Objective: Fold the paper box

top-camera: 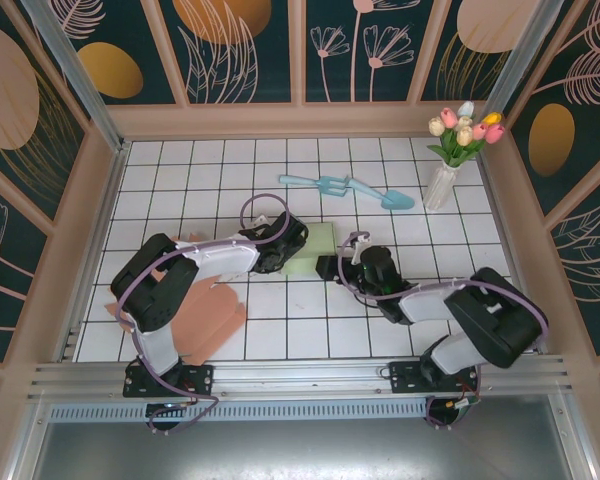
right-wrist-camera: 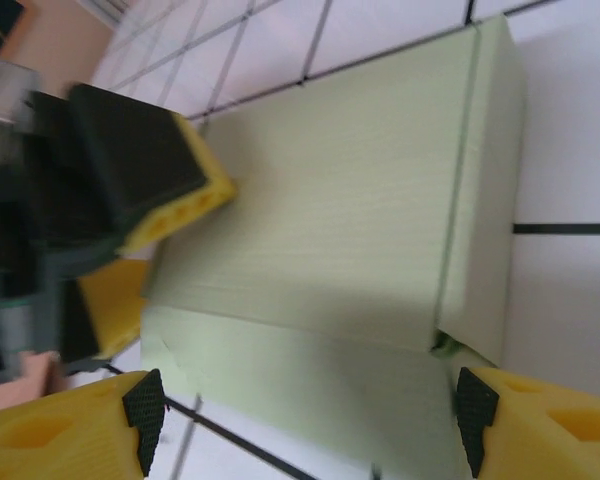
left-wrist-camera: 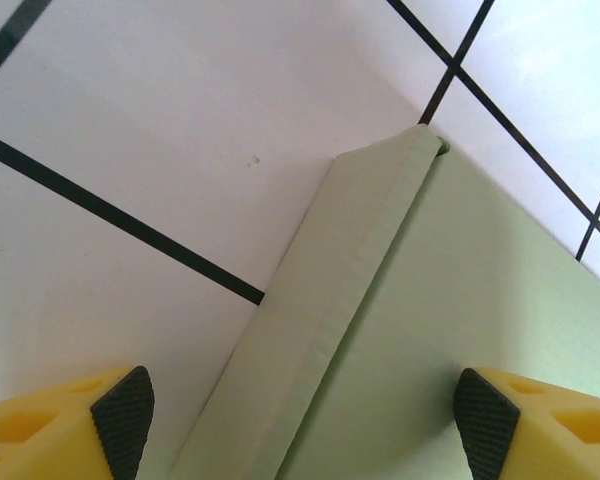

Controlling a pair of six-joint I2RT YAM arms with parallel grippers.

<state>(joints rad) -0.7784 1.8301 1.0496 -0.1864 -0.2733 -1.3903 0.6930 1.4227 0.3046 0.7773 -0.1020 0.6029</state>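
The pale green paper box [top-camera: 318,247] lies flat on the white tiled table between both grippers. My left gripper [top-camera: 283,243] is open at the box's left edge. In the left wrist view its jaws [left-wrist-camera: 302,428] straddle a long folded side flap [left-wrist-camera: 340,290], one pad [left-wrist-camera: 122,420] over the tiles and the other [left-wrist-camera: 485,420] over the box's top. My right gripper [top-camera: 342,266] is open at the box's right side. Its pads [right-wrist-camera: 145,415] stand on either side of the box's near flap [right-wrist-camera: 310,375], with the box's top panel [right-wrist-camera: 350,190] beyond.
Flat pink paper sheets [top-camera: 208,318] lie by the left arm's base. Two light blue garden tools [top-camera: 348,187] lie behind the box, and a vase of tulips [top-camera: 448,160] stands at the back right. The left gripper's yellow finger [right-wrist-camera: 175,195] shows in the right wrist view.
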